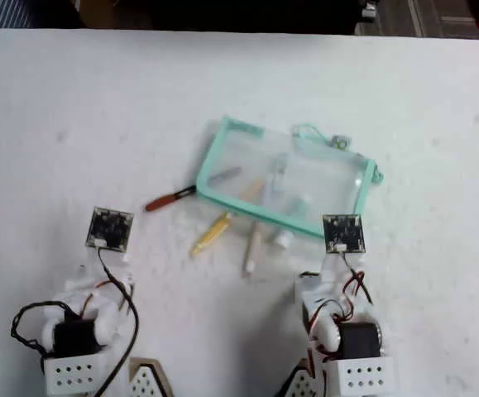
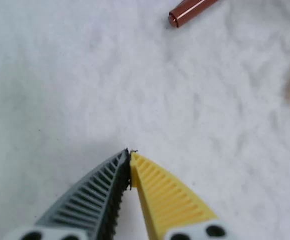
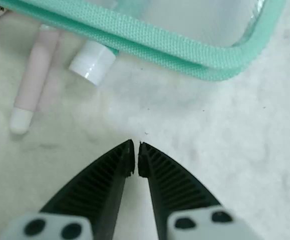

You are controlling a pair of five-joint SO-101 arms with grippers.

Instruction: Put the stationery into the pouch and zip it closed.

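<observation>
**Worktop open all round; one pouch, four pens at its near edge**

White worktop (image 1: 74,107) lies bare in front of both arms, with wide free room to the left, right and far side.

There are two pincers, both pointing down at it. The left pincer (image 2: 130,154), with one grey finger and one yellow, is pressed together at the tips and grips nothing. The right pincer (image 3: 135,156), with both fingers black, is all but pressed together, a hairline gap at the tips, and is also empty. It sits near the pouch's near right corner, apart from it.

Four pieces lie next. A red pen (image 1: 170,199) has its far end crossing the pouch's edge at the left corner. A yellow pen (image 1: 210,234), a pink pen (image 1: 252,248) and a white-capped stick (image 3: 92,62) each have the far end crossing the green near edge. Whether they are inside or beneath, I cannot tell.

Beyond them is the one pouch (image 1: 326,182), clear with mint trim, lying flat and askew at centre-right. The red pen's far part, looking grey, and other blurred shapes show through it, too unclear to count. The worktop's far edge is well beyond.
</observation>
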